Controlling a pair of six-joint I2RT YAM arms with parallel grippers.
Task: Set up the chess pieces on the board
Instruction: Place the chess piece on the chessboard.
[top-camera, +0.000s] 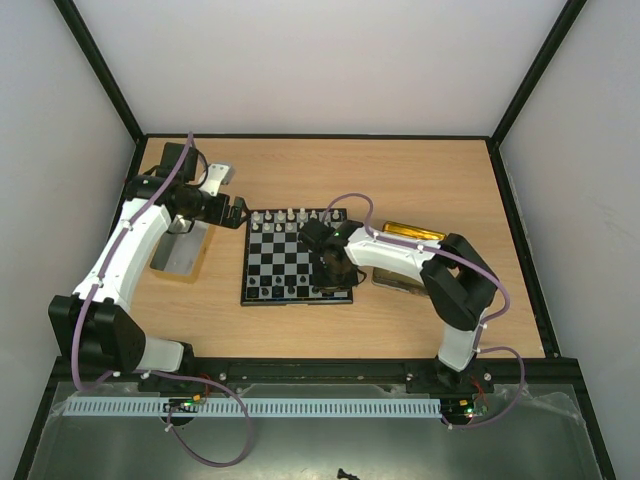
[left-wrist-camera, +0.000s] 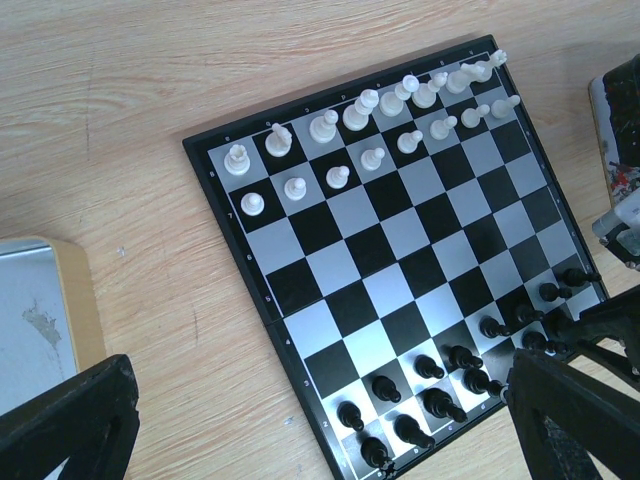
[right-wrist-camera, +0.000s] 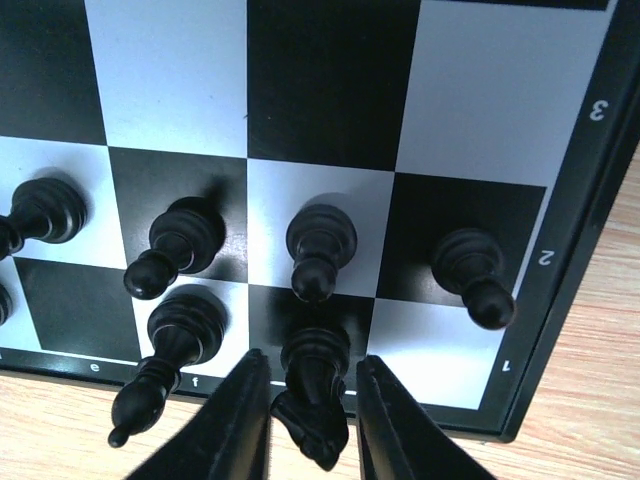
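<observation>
The board (top-camera: 296, 300) lies mid-table. White chess pieces (left-wrist-camera: 370, 105) fill its two far rows, and black chess pieces (left-wrist-camera: 430, 385) stand along its near rows. My right gripper (right-wrist-camera: 312, 420) is low over the board's near right corner. Its fingers flank a black knight (right-wrist-camera: 315, 385) standing on a back-row square, with a thin gap on each side, so the jaws are slightly open. Black pawns (right-wrist-camera: 320, 245) stand just beyond the knight, and a bishop (right-wrist-camera: 170, 350) is to its left. My left gripper (left-wrist-camera: 320, 440) hangs wide open and holds nothing, off the board's far left corner (top-camera: 238, 212).
A silver-grey metal tray (top-camera: 180, 252) sits left of the board, under the left arm. A shiny gold tray (top-camera: 412, 232) lies to the right, behind the right arm. The corner square (right-wrist-camera: 440, 350) beside the knight is bare. Black frame rails edge the wooden table.
</observation>
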